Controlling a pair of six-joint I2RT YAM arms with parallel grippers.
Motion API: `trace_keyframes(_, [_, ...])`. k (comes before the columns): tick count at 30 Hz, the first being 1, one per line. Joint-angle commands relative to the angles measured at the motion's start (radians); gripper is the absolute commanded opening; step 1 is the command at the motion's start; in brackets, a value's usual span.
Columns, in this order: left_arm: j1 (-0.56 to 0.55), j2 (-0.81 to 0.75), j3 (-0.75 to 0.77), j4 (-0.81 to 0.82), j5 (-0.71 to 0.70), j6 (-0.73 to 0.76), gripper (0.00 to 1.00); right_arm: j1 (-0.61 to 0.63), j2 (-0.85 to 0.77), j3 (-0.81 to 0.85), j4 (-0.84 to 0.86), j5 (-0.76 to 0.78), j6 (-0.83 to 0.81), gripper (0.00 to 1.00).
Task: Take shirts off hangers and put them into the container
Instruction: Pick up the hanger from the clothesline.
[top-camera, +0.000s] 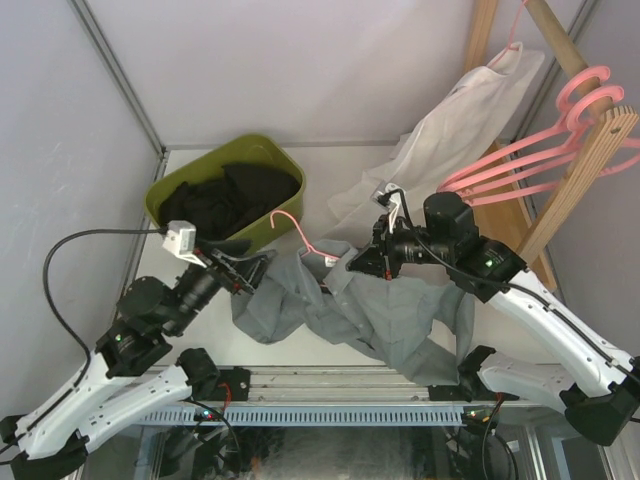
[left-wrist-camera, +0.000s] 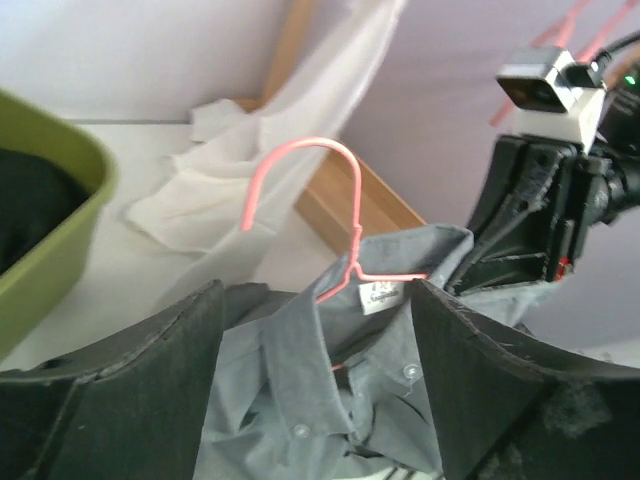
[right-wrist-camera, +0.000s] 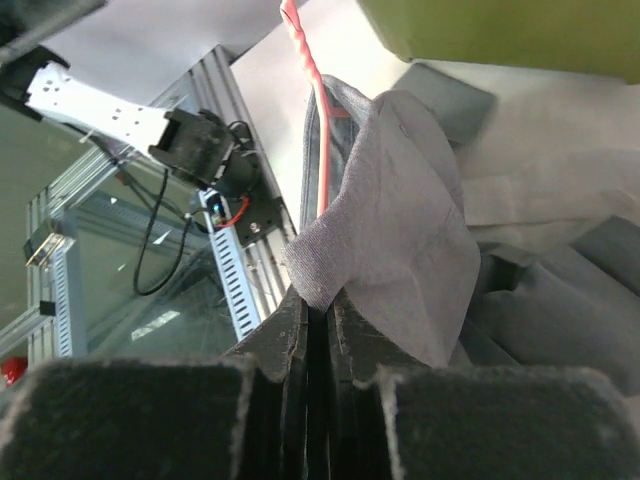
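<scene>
Grey shirt (top-camera: 380, 310) on the table (top-camera: 322, 165), pink hanger (left-wrist-camera: 345, 215) still in its collar: right end effector (right-wrist-camera: 315, 300) clamped on a fold, left end effector (left-wrist-camera: 318, 300) spread about the collar, where gripping cloth could drag the hanger along.

Thin pink plastic hanger (left-wrist-camera: 355, 210): shoulders hidden inside grey fabric shirt (left-wrist-camera: 300, 380). Olive-green plastic tub (left-wrist-camera: 60, 225) cut off, left frame edge.

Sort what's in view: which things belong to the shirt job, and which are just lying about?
Job: grey shirt, hanger in it, white shirt, black shirts, tub, empty hangers.
Lying about: rack, front rail.
</scene>
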Motion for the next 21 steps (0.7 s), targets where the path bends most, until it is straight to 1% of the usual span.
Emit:
trace_keyframes(1, [0.005, 0.082, -0.04, 0.196, 0.235, -0.024, 0.76, 0.029, -0.035, 0.035, 0.103, -0.062, 0.039, 0.0])
trace_keyframes(4, [0.004, 0.121, -0.053, 0.269, 0.272, -0.062, 0.71, 0.037, -0.039, 0.017, 0.123, -0.053, 0.059, 0.0])
trace_keyframes(9, [0.005, 0.151, -0.082, 0.335, 0.277, -0.111, 0.68, 0.049, -0.05, -0.013, 0.153, -0.02, 0.092, 0.0])
trace_keyframes(11, [0.005, 0.154, -0.096, 0.352, 0.264, -0.117, 0.66, 0.054, -0.053, -0.022, 0.166, -0.016, 0.101, 0.0])
trace_keyframes(16, [0.004, 0.156, -0.152, 0.45, 0.205, -0.173, 0.58, 0.064, -0.059, -0.024, 0.171, -0.005, 0.107, 0.0])
trace_keyframes(21, [0.005, 0.185, -0.16, 0.449, 0.17, -0.19, 0.52, 0.074, -0.069, -0.024, 0.178, -0.007, 0.109, 0.0])
